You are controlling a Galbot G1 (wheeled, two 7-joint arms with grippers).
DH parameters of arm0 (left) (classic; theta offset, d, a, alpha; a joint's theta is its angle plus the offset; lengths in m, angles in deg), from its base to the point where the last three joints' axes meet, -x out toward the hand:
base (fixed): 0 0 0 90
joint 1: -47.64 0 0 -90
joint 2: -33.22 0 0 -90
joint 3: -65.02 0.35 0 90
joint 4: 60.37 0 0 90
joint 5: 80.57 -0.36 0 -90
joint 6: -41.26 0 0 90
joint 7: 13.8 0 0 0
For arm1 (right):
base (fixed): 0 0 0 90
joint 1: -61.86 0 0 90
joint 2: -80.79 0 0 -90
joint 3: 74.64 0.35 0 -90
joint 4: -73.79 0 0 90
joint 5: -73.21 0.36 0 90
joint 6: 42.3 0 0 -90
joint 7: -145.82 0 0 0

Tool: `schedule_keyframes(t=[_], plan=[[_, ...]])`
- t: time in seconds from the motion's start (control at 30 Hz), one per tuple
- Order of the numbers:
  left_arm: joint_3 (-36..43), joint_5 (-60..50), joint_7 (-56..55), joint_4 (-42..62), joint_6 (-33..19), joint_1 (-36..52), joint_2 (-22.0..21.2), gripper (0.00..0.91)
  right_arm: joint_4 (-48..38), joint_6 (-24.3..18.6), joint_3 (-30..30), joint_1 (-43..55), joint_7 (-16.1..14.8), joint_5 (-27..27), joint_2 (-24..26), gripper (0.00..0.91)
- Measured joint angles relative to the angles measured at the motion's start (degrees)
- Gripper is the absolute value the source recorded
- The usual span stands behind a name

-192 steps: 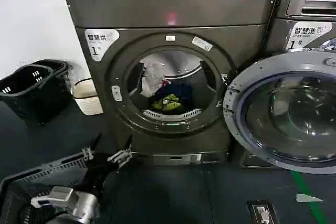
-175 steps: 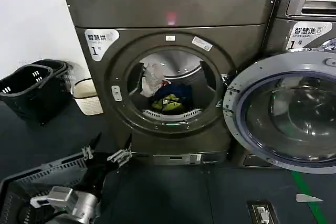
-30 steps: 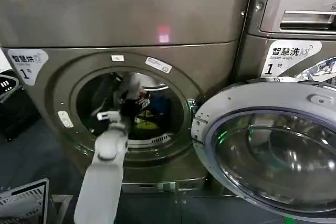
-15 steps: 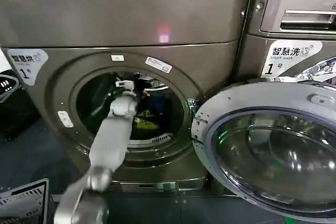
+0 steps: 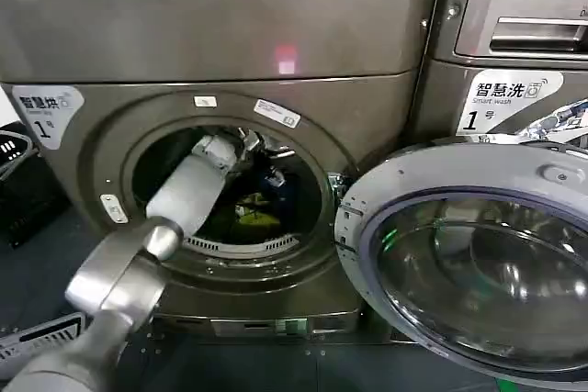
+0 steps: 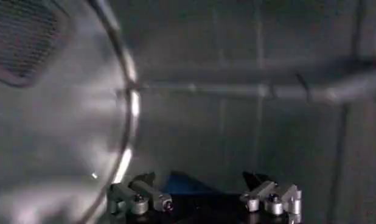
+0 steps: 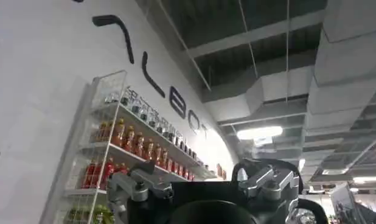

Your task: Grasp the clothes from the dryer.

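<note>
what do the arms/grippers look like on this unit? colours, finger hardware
Left arm: smooth silver-grey tubular links with rounded joints and a lighter wrist section. Left gripper: two silver metal finger blocks with round fasteners and dark tips. Right gripper: similar silver finger blocks with screws, mounted on a black rounded body. No cables or markings visible on either.

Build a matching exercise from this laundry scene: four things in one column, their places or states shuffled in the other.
1. left gripper
2. door
3. yellow-green garment
4. pink light

A. swung open, right of the opening
B. on the dryer front, above the opening
C. lying low in the drum
D. open, inside the drum

Pairs: 1-D, 2-A, 3-C, 4-B
</note>
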Motion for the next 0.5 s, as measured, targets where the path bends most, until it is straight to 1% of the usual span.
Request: schedule_keyframes(t=[0.27, 0.5], plan=[[8.28, -13.14, 12.27, 8.36, -2.37, 5.5, -0.63, 0.907, -0.01, 0.0, 0.06, -0.01, -0.01, -0.13, 0.0, 0.907], [12.12, -21.39, 15.96, 10.77, -4.82, 6.66, -1.03, 0.907, 0.03, 0.0, 0.11, 0.04, -0.01, -0.17, -0.17, 0.907]])
